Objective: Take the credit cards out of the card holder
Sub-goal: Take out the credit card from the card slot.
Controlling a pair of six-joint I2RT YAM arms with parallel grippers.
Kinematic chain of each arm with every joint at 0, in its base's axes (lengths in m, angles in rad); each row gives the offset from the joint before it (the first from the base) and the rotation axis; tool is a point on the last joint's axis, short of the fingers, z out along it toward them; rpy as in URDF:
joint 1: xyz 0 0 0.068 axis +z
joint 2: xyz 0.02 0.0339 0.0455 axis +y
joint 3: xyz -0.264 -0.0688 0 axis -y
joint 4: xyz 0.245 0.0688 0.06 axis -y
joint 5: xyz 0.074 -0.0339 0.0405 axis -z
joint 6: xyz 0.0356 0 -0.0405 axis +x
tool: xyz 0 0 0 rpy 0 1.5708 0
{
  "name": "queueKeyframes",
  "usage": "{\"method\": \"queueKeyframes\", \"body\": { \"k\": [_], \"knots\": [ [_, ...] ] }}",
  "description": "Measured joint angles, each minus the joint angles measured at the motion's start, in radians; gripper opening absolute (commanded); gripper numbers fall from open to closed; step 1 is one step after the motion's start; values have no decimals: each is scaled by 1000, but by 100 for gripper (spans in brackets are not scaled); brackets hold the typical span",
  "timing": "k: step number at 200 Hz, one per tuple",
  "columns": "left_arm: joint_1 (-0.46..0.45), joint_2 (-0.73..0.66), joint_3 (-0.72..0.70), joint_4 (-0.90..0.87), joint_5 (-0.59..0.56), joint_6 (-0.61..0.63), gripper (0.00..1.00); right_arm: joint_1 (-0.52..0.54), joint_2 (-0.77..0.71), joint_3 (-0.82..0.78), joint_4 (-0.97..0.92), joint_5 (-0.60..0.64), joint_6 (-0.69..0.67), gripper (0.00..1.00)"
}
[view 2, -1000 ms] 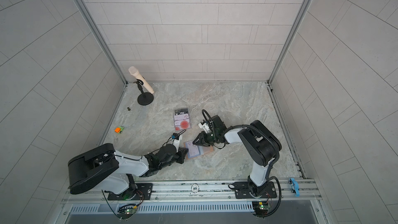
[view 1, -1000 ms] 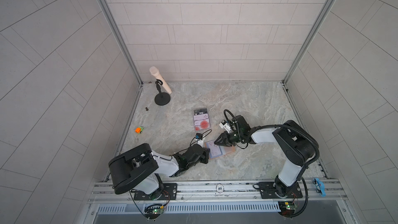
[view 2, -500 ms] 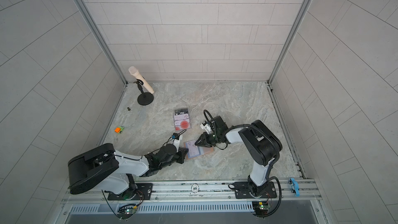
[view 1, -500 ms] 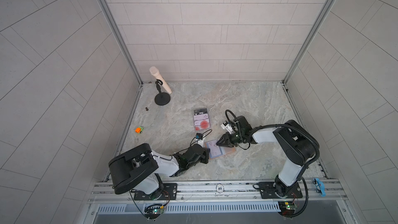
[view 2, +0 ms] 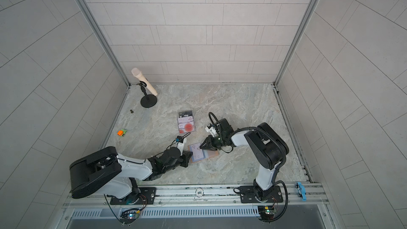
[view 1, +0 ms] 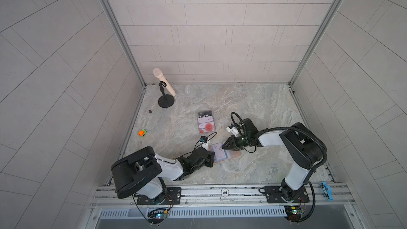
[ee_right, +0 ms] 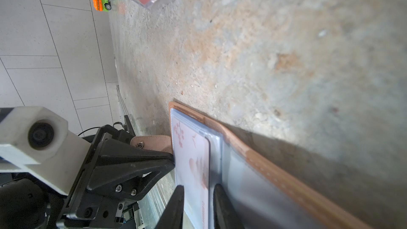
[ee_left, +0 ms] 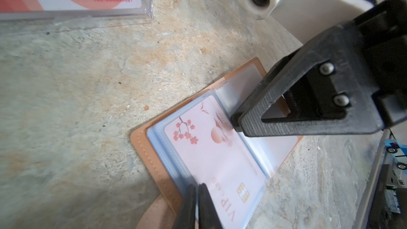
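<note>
Change since a second ago: right jaws have drawn back slightly to the right; left jaws have kept their place.
Top views, holder: in both top views the card holder lies open on the tabletop, near the front, between the two arms.
Top views, jaws: left jaws meet the holder's left edge; right jaws point down at its middle.
Top views, surroundings: clear case of cards lies further back, toy truck sits near the left wall, microphone stands in the back-left corner.
Left wrist, left jaws: together, clamped on the edge of the holder's plastic sleeves.
Left wrist, card: the card, pink with a blossom print, sits in the top sleeve; one right jaw tip touches its far end.
Right wrist, right jaws: a little apart, astride the end of the card; whether they pinch it cannot be told.
Right wrist, left jaws: tips against the sleeves' edge, beside the holder's tan strap.
</note>
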State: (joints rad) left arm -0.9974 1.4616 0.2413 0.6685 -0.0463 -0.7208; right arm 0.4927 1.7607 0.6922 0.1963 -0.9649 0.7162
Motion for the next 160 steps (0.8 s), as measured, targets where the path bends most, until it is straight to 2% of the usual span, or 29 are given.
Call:
{"method": "queueKeyframes", "body": {
  "k": [160],
  "knots": [
    [0, 21, 0, 32, -2, 0, 11, 28, 27, 19, -19, -70, 11, 26]
  ]
}}
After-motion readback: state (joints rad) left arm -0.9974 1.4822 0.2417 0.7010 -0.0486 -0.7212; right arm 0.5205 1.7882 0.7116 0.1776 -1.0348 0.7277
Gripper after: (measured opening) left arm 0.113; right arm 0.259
